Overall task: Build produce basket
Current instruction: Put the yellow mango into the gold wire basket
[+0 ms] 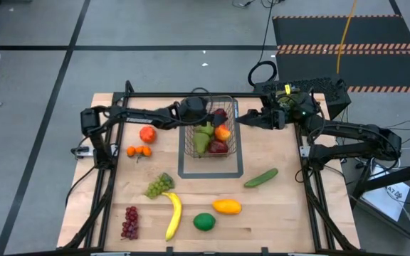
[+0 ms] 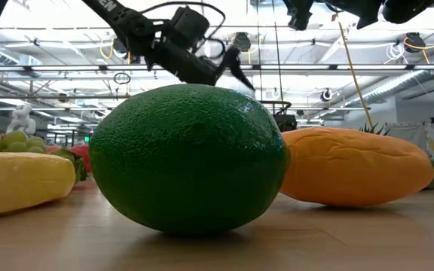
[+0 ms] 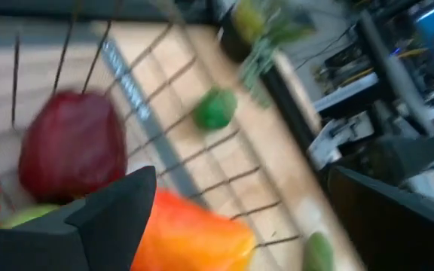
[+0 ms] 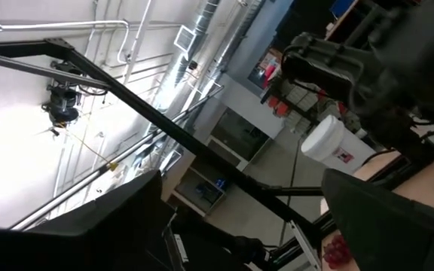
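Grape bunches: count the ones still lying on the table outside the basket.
2. A green bunch lies just above the banana, below the small oranges. A dark red bunch lies at the banana's left, near the table's front edge. Others may be hidden in the basket.

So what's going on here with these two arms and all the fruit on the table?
The robot is filling a wire basket with toy produce. The left gripper hangs open over the basket, which already holds a dark red apple, a pear and more. The right gripper waits open beside the basket. A banana, lime, mango, cucumber and grapes lie on the table.
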`<control>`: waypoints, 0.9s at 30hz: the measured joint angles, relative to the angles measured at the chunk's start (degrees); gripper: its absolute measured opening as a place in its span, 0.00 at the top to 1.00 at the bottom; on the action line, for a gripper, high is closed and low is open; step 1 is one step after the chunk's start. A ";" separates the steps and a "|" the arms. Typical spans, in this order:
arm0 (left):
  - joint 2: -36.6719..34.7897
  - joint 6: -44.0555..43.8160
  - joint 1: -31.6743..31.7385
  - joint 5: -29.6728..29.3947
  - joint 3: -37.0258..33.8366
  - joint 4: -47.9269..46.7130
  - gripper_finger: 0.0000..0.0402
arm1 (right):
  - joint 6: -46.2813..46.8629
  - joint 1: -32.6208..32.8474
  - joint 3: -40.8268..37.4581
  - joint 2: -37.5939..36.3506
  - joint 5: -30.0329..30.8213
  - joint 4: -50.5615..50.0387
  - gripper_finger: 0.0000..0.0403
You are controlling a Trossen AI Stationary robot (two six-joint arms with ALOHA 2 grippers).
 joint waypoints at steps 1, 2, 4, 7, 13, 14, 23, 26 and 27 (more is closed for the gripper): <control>-0.54 0.34 0.32 0.00 0.05 1.13 0.02 | 0.00 0.02 0.00 -0.02 0.00 0.00 0.11; -1.40 0.81 0.63 0.04 0.19 1.68 0.03 | 0.00 0.02 0.00 -0.02 0.00 0.02 0.11; -3.68 1.94 1.29 0.05 0.28 1.34 0.05 | 0.00 0.02 0.00 -0.02 0.00 -0.13 0.11; -7.12 3.43 2.23 0.42 0.87 1.59 0.09 | 0.02 0.02 0.00 -0.02 0.01 -1.25 0.11; -13.15 5.80 3.72 3.86 0.79 -1.47 0.18 | 1.87 0.38 0.00 -0.02 2.73 -2.91 0.11; -13.88 6.53 3.73 4.76 0.79 -1.67 0.19 | 1.96 0.74 0.00 -0.02 3.86 -2.99 0.11; -23.39 8.84 3.56 11.53 0.79 -19.63 0.32 | -4.69 8.04 6.89 -0.42 16.82 -16.84 0.11; -27.02 10.31 2.34 11.61 0.76 -27.68 0.37 | -8.41 11.61 11.04 -0.42 22.98 -25.34 0.11; -28.04 11.09 1.64 11.61 0.76 -29.40 0.38 | -9.59 12.92 12.28 -0.42 24.98 -27.57 0.11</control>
